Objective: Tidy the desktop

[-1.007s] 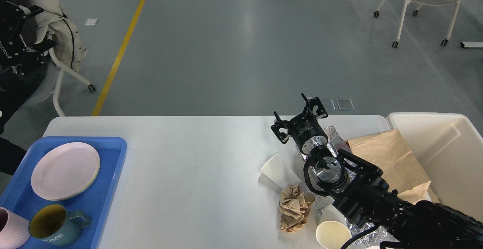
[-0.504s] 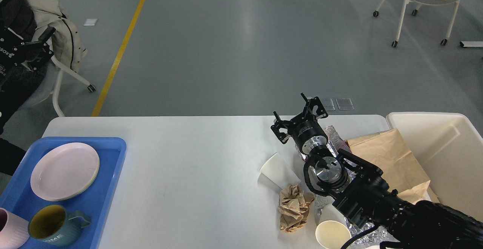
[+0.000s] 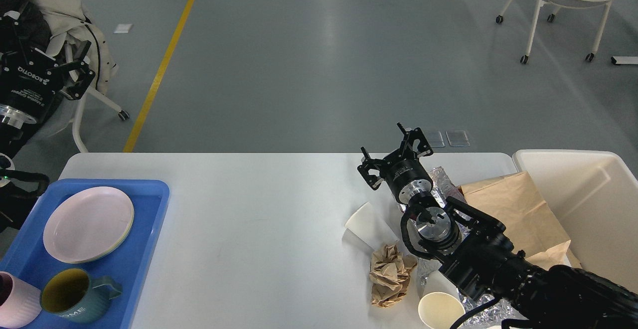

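Observation:
The white desktop [image 3: 249, 209] fills the lower half of the head view. On its right part lie a tipped white paper cup [image 3: 366, 224], a crumpled brown paper wad [image 3: 390, 274], a second tipped paper cup [image 3: 439, 310], silver foil [image 3: 443, 180] and a brown paper bag [image 3: 513, 214]. My right gripper [image 3: 383, 142] is open and empty above the table's back edge, just behind the foil and the tipped cup. My left gripper [image 3: 47, 50] is raised off the table at the far left, fingers spread, holding nothing.
A blue tray [image 3: 152, 204] at the front left holds a pink plate [image 3: 87, 224], a teal mug [image 3: 75, 296] and a pink cup [image 3: 15, 308]. A cream bin [image 3: 593, 204] stands at the right end. Chairs [image 3: 563, 0] stand on the floor behind.
My left gripper has swung rightward and further into view at the upper left. The right arm and the litter have not moved.

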`<action>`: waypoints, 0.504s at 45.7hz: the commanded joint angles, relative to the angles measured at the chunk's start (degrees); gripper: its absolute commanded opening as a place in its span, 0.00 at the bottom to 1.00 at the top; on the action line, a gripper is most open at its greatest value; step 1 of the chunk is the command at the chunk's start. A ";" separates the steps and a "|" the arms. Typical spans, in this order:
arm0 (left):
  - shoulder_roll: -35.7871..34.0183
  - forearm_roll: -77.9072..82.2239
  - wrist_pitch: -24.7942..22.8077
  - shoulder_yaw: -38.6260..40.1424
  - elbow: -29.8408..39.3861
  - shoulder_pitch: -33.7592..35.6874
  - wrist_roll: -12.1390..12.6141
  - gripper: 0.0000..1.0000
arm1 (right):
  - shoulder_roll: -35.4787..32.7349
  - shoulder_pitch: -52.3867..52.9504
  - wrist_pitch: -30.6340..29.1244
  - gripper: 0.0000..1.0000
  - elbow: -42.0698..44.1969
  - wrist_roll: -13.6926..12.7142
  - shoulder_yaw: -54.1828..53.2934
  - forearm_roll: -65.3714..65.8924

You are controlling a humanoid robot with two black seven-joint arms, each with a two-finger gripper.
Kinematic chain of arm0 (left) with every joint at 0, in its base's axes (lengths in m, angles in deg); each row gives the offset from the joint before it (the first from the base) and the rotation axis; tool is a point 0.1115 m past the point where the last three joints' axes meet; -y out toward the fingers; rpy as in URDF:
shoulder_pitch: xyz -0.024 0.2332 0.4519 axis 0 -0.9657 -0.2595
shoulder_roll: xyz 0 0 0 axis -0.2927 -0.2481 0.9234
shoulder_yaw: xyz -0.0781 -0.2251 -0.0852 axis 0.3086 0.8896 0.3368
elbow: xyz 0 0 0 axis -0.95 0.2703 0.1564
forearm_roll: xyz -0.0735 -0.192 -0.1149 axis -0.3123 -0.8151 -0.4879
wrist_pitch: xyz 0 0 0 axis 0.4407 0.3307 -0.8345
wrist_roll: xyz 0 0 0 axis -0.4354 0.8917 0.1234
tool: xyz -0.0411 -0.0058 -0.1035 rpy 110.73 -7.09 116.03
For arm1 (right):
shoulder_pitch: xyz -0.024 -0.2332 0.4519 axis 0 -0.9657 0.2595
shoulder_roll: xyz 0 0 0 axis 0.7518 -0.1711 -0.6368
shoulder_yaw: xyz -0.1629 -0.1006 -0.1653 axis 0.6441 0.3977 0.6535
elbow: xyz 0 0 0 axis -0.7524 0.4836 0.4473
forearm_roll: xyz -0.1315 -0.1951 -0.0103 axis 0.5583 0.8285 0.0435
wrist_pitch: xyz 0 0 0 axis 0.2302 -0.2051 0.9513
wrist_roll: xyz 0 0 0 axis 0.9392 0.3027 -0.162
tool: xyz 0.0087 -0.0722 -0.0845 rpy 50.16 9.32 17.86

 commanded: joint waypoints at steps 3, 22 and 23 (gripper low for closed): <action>1.81 0.09 2.47 -0.02 -0.04 -0.09 -0.19 0.99 | 0.00 0.04 0.00 1.00 -0.03 0.00 0.04 0.00; 4.97 -1.49 3.26 0.24 -0.04 -4.83 -0.37 0.99 | 0.00 0.04 0.00 1.00 -0.03 0.00 -0.05 0.00; 5.06 -1.66 3.26 0.24 -0.04 -5.09 -0.45 0.99 | 0.00 0.04 0.00 1.00 -0.03 0.00 0.03 0.00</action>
